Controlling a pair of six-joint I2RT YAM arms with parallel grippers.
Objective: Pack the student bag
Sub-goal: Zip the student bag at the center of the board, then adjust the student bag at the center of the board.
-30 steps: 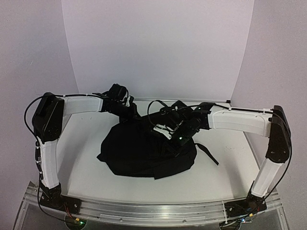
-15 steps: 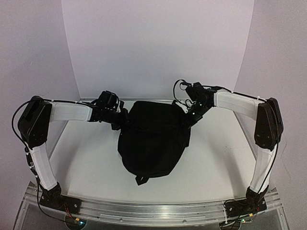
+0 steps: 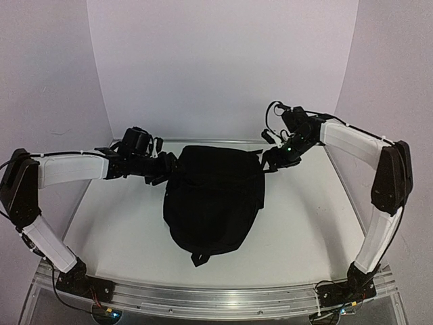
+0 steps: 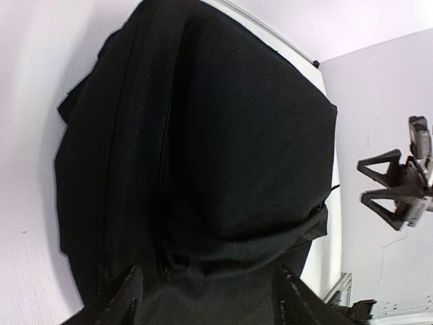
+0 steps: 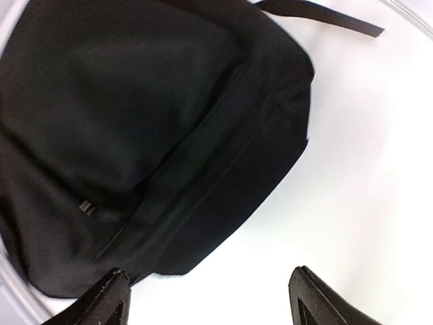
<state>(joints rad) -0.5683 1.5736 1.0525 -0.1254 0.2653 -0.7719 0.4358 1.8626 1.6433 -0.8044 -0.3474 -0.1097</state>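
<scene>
Student bag (image 3: pixel 215 196) lies flat on the bench (image 3: pixel 304 230), mid-bench twd the back. Wide end is at the rear, narrower rounded end twd the arm bases, w/ a small loop (image 3: pixel 199 256) poking out at that near end. Black fabric all over; a seam runs along it in the right wrist view, and a strap (image 5: pixel 325 17) lies flat on the bench beside it.

Left fingers (image 3: pixel 164 175) sit at the bag's rear left corner. Touching or just beside: can't tell from above. In the left wrist view they are spread, w/ bag fabric filling the space ahead and between them, nothing pinched.

Right fingers (image 3: pixel 269 161) are just off the rear right corner, spread wide. Bare bench shows between them, w/ the bag edge close by one finger. Seen from across the bag they stand clear of it.
</scene>
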